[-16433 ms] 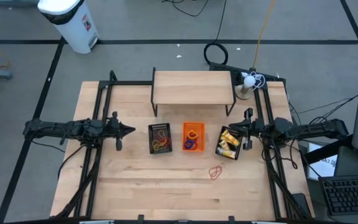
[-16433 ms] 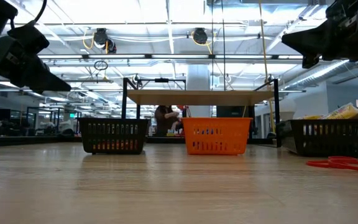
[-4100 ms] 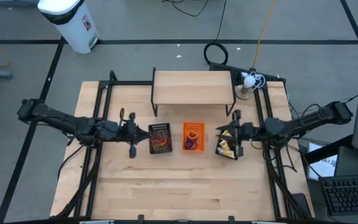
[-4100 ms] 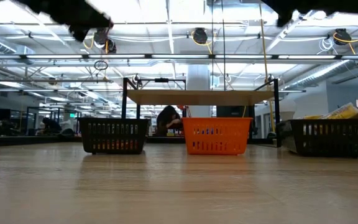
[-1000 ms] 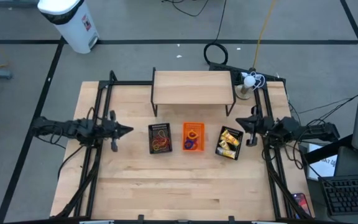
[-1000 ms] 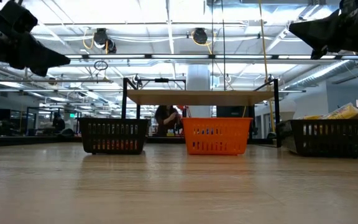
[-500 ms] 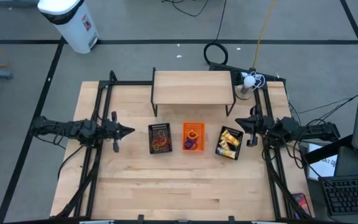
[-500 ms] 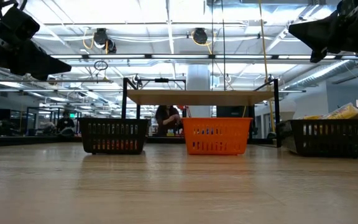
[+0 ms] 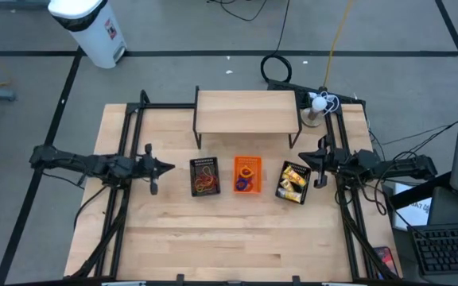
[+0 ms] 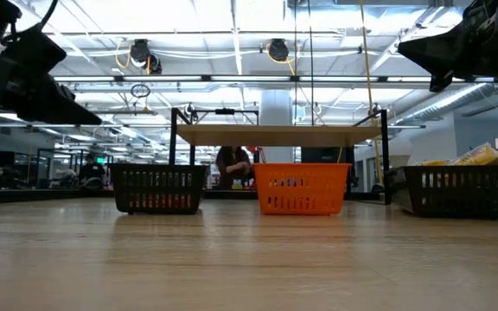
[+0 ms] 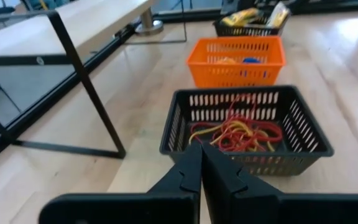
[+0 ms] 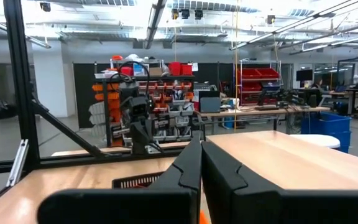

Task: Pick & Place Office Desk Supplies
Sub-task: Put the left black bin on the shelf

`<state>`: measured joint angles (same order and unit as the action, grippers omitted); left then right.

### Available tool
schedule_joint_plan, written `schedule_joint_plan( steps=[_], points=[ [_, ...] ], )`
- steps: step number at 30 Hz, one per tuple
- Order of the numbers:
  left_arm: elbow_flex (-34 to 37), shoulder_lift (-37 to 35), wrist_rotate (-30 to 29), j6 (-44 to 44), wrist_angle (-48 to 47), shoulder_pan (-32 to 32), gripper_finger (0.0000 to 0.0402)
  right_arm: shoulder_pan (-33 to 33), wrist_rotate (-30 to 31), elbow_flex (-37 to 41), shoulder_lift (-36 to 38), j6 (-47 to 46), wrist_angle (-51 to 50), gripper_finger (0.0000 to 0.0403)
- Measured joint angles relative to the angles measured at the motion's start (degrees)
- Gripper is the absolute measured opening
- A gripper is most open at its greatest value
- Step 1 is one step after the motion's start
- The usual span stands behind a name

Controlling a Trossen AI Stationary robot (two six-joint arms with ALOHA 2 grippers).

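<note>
Three small trays stand in a row at mid-table. The left black mesh tray (image 9: 205, 176) holds red, orange and tan rubber bands (image 11: 236, 134). Small rings lie in the orange tray (image 9: 246, 175). The right black mesh tray (image 9: 293, 183) holds yellow oblong pieces. My left gripper (image 9: 171, 167) hovers shut just left of the rubber-band tray, above the table (image 10: 89, 117), its fingertips (image 11: 201, 151) pointing at the tray's near wall. My right gripper (image 9: 302, 157) hangs shut in the air at the right tray's far right corner (image 10: 409, 47), pointing toward the table's left (image 12: 201, 146).
A low wooden shelf on black legs (image 9: 246, 111) stands behind the trays. Black frame rails (image 9: 126, 143) run along both table sides. A white lamp (image 9: 316, 107) sits at the far right corner. Bare wood lies in front of the trays (image 9: 237, 238).
My left gripper has tipped its fingertips downward, edging toward the rubber-band tray; it stays shut.
</note>
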<state>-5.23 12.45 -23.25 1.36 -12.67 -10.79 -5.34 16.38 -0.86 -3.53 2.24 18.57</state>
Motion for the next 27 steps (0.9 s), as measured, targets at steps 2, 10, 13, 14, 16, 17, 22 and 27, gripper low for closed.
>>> schedule_joint_plan(
  steps=[2,10,13,14,16,17,22,27],
  points=[
    [0.0,1.2,-0.4,0.5,0.0,0.0,0.0016,0.0,0.0,0.0,0.0,0.0,0.0,0.0],
    [0.0,2.5,-0.8,1.8,0.2,0.0,0.0004,0.0,0.0,0.0,0.0,0.0,0.0,0.0],
    [-0.1,2.5,-0.8,1.8,0.2,0.0,0.0005,0.0,0.0,0.0,0.0,0.0,0.0,0.0],
    [-0.1,2.5,-0.8,1.8,0.2,0.0,0.0009,0.0,0.0,0.0,0.0,0.0,0.0,0.0],
    [-0.1,2.5,-0.9,1.8,0.2,0.0,0.0015,0.0,0.0,0.0,0.0,0.0,0.0,0.0],
    [-0.1,2.5,-0.8,1.8,0.2,0.0,0.0017,0.0,0.0,0.0,0.0,0.1,0.0,0.0],
    [-0.1,2.5,0.7,1.7,0.2,0.0,0.001,0.0,0.1,0.0,0.0,1.3,0.2,0.0],
    [-0.1,2.5,12.6,-3.3,6.1,-0.1,0.0006,0.0,0.1,0.0,0.0,1.4,0.4,0.0]
  ],
)
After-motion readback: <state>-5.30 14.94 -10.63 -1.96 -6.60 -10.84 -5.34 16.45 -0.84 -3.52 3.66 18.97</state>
